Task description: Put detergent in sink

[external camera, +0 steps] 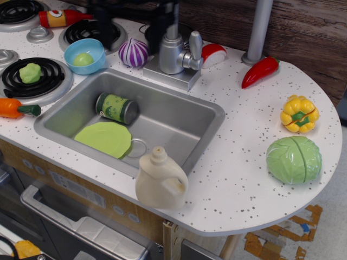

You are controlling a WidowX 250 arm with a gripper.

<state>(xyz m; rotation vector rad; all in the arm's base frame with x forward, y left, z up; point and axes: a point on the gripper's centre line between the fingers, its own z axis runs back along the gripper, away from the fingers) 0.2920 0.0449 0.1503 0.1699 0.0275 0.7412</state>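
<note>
**A:** Taking the sink (179, 116) as landmark, where does the detergent (160, 180) stand?

**B:** Upright on the tabletop (244, 157), just outside the sink's near rim and close to its near right corner. The cap points up; the loop handle faces right, away from the basin's centre.

**A:** And the end effector (133, 19)?

**B:** Beyond the sink's far rim, a dark blurred shape beside the tap (173, 51). Its fingers cannot be made out, so how wide it stands is not readable; nothing appears to hang from it. It is well apart from the detergent.

**A:** What does the step in hand call for?

**B:** Judging from this layout, the reach to the jug. A good path crosses above the basin and clears the tap column. The handle or the narrow neck below the cap looks like the surest hold, since the body is broad and smooth.

**A:** What lies inside the sink?

**B:** A green-labelled can (116, 108) on its side toward the far left, and a green plate (104, 138) at the near left, its edge touching the drain ring. The right half of the floor is bare.

**A:** So the release point?

**B:** Probably that bare right half, lowered rather than dropped, as a tall light jug tips easily and may knock the can.
</note>
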